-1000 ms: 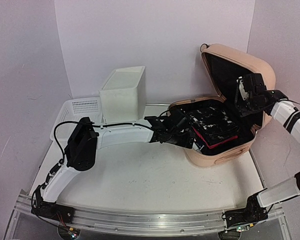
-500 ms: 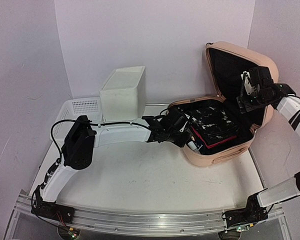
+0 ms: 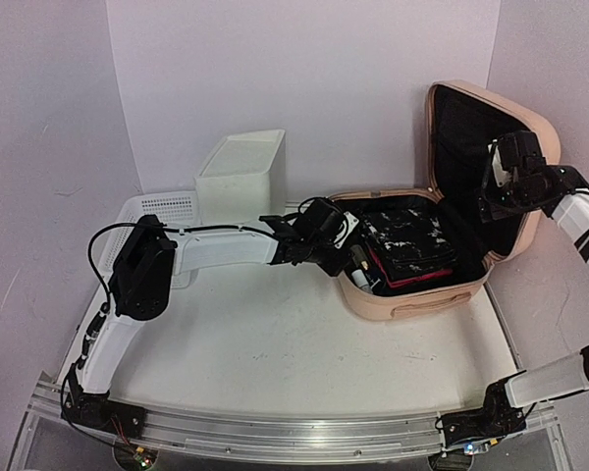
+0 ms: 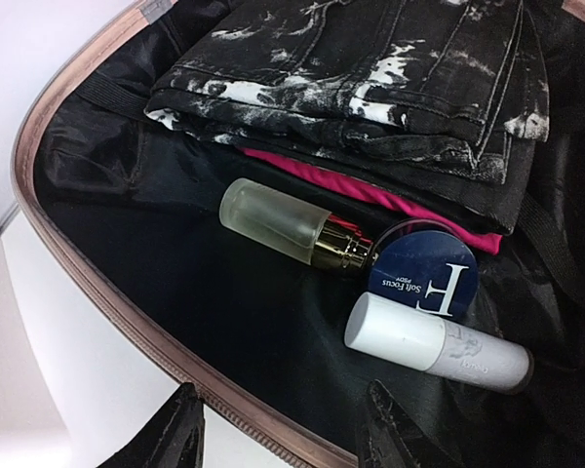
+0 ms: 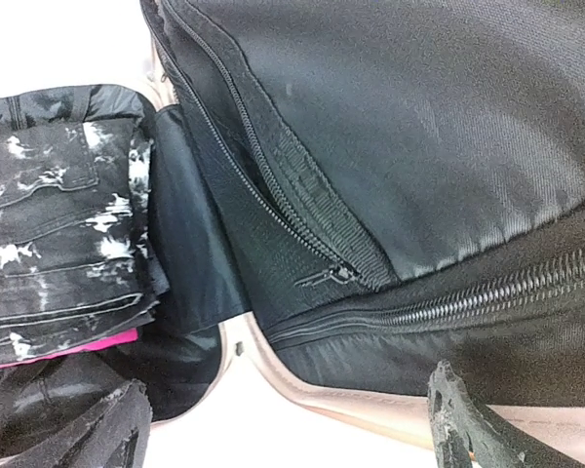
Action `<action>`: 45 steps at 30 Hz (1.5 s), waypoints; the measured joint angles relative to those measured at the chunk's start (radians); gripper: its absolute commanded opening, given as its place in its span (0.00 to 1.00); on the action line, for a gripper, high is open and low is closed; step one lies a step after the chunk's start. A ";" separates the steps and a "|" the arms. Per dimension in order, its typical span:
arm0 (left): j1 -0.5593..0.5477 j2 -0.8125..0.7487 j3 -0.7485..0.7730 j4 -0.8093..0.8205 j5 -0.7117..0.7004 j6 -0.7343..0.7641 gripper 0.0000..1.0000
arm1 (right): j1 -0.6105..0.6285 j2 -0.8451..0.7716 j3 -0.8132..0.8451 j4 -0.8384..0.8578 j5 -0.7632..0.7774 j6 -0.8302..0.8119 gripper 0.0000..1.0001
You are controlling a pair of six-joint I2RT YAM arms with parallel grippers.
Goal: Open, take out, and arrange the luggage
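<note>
Here the suitcase lies open at the far right of the table, its lid standing upright beside the right wall. Inside, folded black-and-white jeans sit on a pink cloth. Beside them, on the black lining, lie a frosted bottle, a round blue compact and a white tube, all touching.

The left gripper straddles the near-left rim, jaws partly apart, holding nothing. The right gripper is spread wide against the lid's lining. A white box and mesh basket stand far left; bare table lies in front.
</note>
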 measured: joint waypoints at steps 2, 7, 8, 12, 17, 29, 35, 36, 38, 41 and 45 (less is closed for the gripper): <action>0.013 0.000 0.006 -0.002 0.018 0.028 0.52 | 0.000 -0.016 -0.010 -0.004 0.015 0.010 0.98; 0.030 0.020 0.058 -0.040 0.072 0.051 0.54 | -0.007 -0.082 -0.061 -0.037 0.111 0.026 0.98; 0.031 0.025 0.070 -0.049 0.076 0.051 0.54 | -0.013 -0.094 -0.071 -0.045 0.140 0.029 0.98; 0.032 0.034 0.098 -0.082 0.090 0.049 0.58 | -0.024 -0.126 -0.098 -0.066 0.222 0.037 0.98; 0.037 0.031 0.101 -0.095 0.092 0.050 0.78 | -0.024 -0.145 -0.111 -0.087 0.225 0.037 0.98; 0.042 -0.221 0.019 -0.298 0.182 0.043 0.99 | -0.026 -0.182 -0.084 -0.156 -0.055 0.055 0.98; 0.053 -0.453 -0.087 -0.313 0.274 -0.016 0.99 | -0.027 -0.216 -0.062 -0.154 -0.510 0.066 0.98; 0.057 -0.492 -0.116 -0.314 0.278 -0.032 0.99 | -0.027 -0.219 -0.066 -0.141 -0.593 0.082 0.98; 0.070 -0.573 -0.182 -0.315 0.277 -0.058 0.99 | -0.027 -0.231 -0.103 -0.077 -0.746 0.129 0.98; 0.098 -0.698 -0.298 -0.315 0.260 -0.081 0.99 | -0.025 -0.241 -0.216 0.041 -0.916 0.224 0.98; 0.166 -0.904 -0.482 -0.320 0.205 -0.103 0.96 | -0.021 -0.181 -0.326 0.138 -1.033 0.288 0.98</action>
